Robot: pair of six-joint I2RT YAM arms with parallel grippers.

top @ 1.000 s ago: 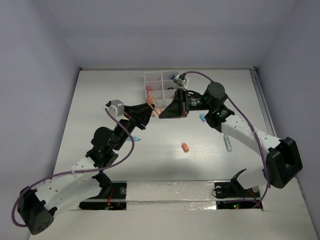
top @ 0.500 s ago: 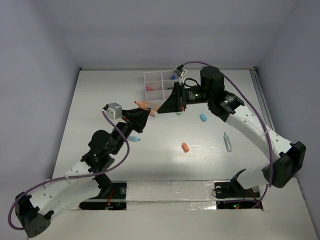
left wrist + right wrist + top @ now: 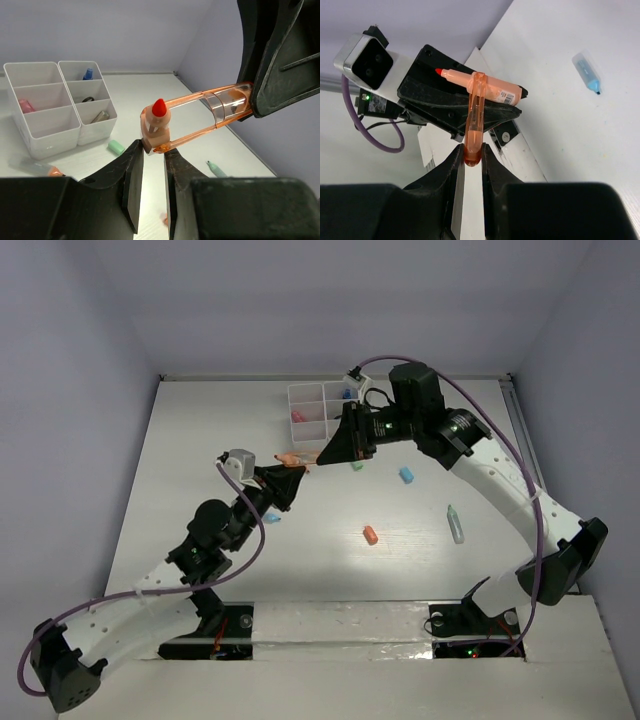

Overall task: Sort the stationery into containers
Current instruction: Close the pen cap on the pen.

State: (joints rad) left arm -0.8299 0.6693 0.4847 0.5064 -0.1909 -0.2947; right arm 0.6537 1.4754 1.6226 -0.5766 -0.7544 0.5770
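My left gripper (image 3: pixel 288 480) is shut on a pink-orange marker (image 3: pixel 156 127) with a bare red tip, held in the air in front of the white six-compartment organiser (image 3: pixel 306 406). My right gripper (image 3: pixel 326 454) is shut on the marker's clear orange cap (image 3: pixel 220 106). In the right wrist view the cap (image 3: pixel 475 117) crosses the marker's body (image 3: pixel 492 89) and is off the tip. The organiser (image 3: pixel 50 140) holds a pink item (image 3: pixel 25 106), a blue-capped bottle (image 3: pixel 88 74), a black-handled thing (image 3: pixel 88 99) and a tan bit (image 3: pixel 100 116).
On the table lie a green bit (image 3: pixel 356 465), a blue bit (image 3: pixel 406 475), an orange bit (image 3: pixel 370 535), a pale-green marker (image 3: pixel 456 523) and a light-blue marker (image 3: pixel 270 517). The two arms meet just in front of the organiser. Walls close the table on three sides.
The left gripper has come down a little with the marker. The right arm has swung toward the back, its gripper staying at the marker with the cap.
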